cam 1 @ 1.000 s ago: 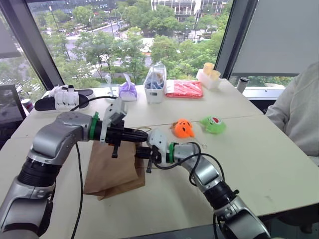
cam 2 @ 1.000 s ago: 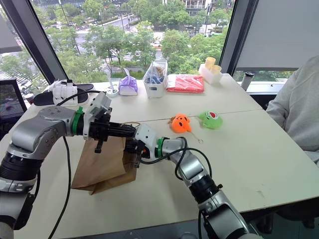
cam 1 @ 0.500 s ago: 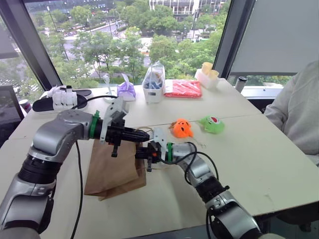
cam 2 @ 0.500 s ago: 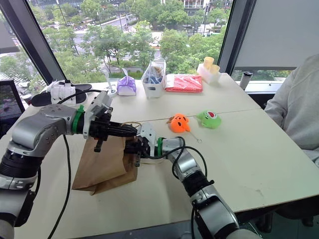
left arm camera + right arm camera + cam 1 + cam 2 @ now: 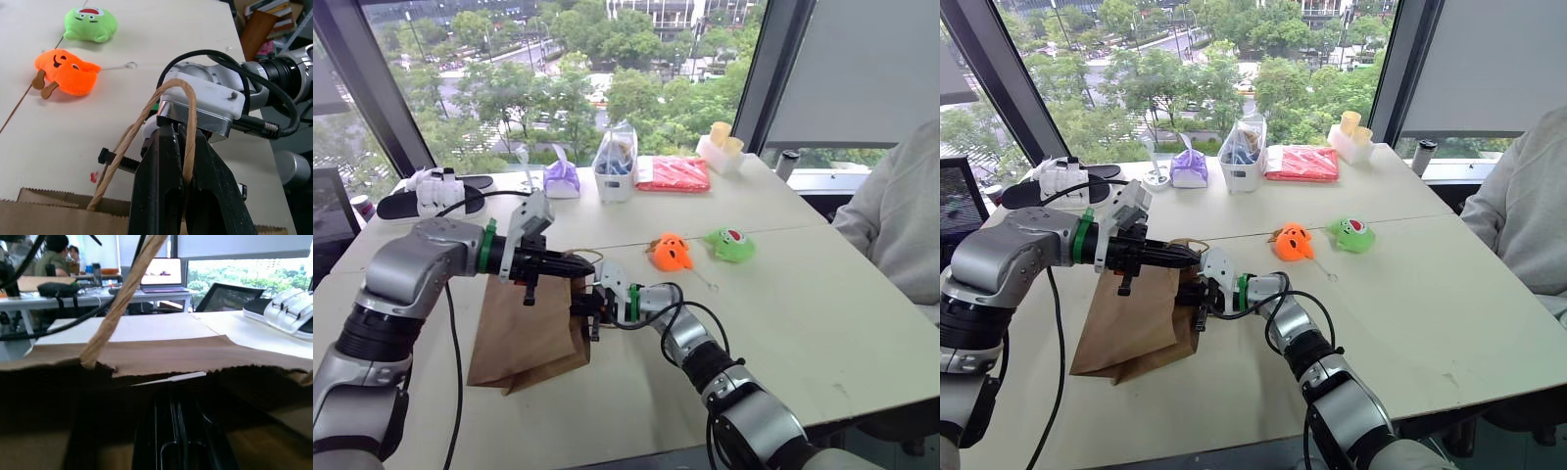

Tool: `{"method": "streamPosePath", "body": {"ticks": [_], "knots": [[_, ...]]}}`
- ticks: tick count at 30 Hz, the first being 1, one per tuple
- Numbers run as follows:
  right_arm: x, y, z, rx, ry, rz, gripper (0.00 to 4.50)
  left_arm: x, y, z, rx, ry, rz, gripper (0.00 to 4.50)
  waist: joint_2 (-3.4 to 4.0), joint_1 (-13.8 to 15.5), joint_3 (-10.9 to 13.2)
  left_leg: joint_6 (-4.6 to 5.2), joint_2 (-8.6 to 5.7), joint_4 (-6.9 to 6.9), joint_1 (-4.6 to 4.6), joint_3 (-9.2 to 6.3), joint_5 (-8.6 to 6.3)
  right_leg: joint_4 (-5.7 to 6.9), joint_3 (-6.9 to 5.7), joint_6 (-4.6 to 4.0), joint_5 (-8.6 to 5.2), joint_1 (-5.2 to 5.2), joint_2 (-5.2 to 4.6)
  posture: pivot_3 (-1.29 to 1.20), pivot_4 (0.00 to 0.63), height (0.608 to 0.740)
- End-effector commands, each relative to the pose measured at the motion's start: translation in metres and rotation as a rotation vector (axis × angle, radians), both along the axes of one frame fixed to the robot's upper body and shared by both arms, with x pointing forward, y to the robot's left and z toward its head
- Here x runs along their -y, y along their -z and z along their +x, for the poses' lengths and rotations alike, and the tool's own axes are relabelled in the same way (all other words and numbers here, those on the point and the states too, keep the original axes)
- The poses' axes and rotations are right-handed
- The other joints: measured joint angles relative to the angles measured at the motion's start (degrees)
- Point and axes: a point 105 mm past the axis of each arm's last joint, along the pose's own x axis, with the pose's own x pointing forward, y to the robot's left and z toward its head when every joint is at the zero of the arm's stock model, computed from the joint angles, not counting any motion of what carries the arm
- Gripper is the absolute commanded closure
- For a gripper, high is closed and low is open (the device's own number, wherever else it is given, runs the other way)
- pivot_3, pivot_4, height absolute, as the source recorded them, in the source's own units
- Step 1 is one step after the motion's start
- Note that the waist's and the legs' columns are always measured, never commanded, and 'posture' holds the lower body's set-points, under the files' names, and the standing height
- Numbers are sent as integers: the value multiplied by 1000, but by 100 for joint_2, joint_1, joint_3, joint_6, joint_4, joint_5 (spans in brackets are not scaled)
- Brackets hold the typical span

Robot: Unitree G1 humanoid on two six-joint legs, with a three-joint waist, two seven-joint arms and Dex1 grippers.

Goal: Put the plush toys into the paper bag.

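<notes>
The brown paper bag (image 5: 524,333) stands on the table with its mouth up. My left gripper (image 5: 582,264) is shut on the bag's twisted-cord handle (image 5: 188,112), holding it up off the table. My right gripper (image 5: 579,311) is shut and points left at the bag's serrated rim (image 5: 161,360), just under the left one; I cannot tell whether it pinches paper. The orange plush toy (image 5: 673,253) and the green plush toy (image 5: 731,244) lie side by side on the table, to the right of both grippers.
Along the window stand a purple pouch (image 5: 562,177), a clear plastic bag (image 5: 617,162), a red packet (image 5: 674,173) and yellow cups (image 5: 724,142). A pair of white and black sandals (image 5: 435,191) sits far left. A person's sleeve (image 5: 901,215) is at the right edge.
My right gripper has moved left and down, closer into the bag's mouth. The left gripper keeps its hold on the handle in about the same place. The toys have not moved.
</notes>
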Motion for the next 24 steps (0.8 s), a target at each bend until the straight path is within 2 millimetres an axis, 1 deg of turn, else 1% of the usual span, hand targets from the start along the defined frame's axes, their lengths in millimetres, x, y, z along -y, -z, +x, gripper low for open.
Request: {"method": "streamPosePath", "body": {"ticks": [1, 4, 7, 8, 10, 15, 19, 21, 24], "knots": [[-26, 28, -25, 0, -91, -104, 4500, 14, -45, -17, 165, 118, -108, 4399, 0, 1, 0, 0, 0, 0, 0, 0, 0, 0, 0, 0, 0, 0, 0, 0, 150, 740], [-30, 33, -31, 28, -110, -123, 4500, 13, -45, -16, 173, 107, -113, 4399, -5, 1, -3, 0, 0, 1, 1, 0, 0, 0, 0, 0, 0, 1, 0, 0, 150, 740], [-29, 51, -39, 98, -139, -233, 4500, 13, -53, -9, 233, 75, -145, 4399, -8, 0, -5, -4, 2, 1, -1, -1, -3, 2, 0, 0, 0, -2, 3, 0, 150, 740], [-28, 60, -39, 123, -132, -285, 4500, 13, -56, -7, 265, 69, -141, 4399, -8, -3, -5, -4, 0, 1, 0, 2, -3, 2, 3, 0, 0, -3, 1, 0, 150, 740], [-25, 68, -39, 146, -129, -331, 4500, 14, -59, -7, 315, 77, -118, 4399, -9, 4, -5, -5, 0, 7, 1, 5, -2, 3, 6, 0, 0, -2, 2, 0, 150, 740], [-23, 58, -32, 124, -68, -281, 4500, 17, -61, -10, 319, 104, -113, 4399, -11, 24, -7, -10, 0, 16, 14, -7, 1, 2, 5, 0, 0, 6, 8, 0, 150, 740], [-18, 48, -17, 117, 36, -255, 4500, 13, -55, -12, 314, 109, -69, 4399, -11, 13, -7, -11, 1, 14, 8, -5, 1, 13, 7, 0, 0, 7, 8, 0, 150, 740], [-9, 39, -3, 106, 134, -232, 4500, 7, -43, -11, 349, 106, 10, 4399, -11, 13, -7, -11, 1, 12, 6, -6, 1, 14, 8, 0, 0, 4, 8, 0, 150, 740], [12, 22, 20, 125, 320, -214, 4500, -1, -26, -1, 454, 87, 124, 4399, -10, 28, -6, -12, 1, 9, 6, -4, 1, 12, 11, -1, 0, 4, 7, 0, 150, 740]]}}
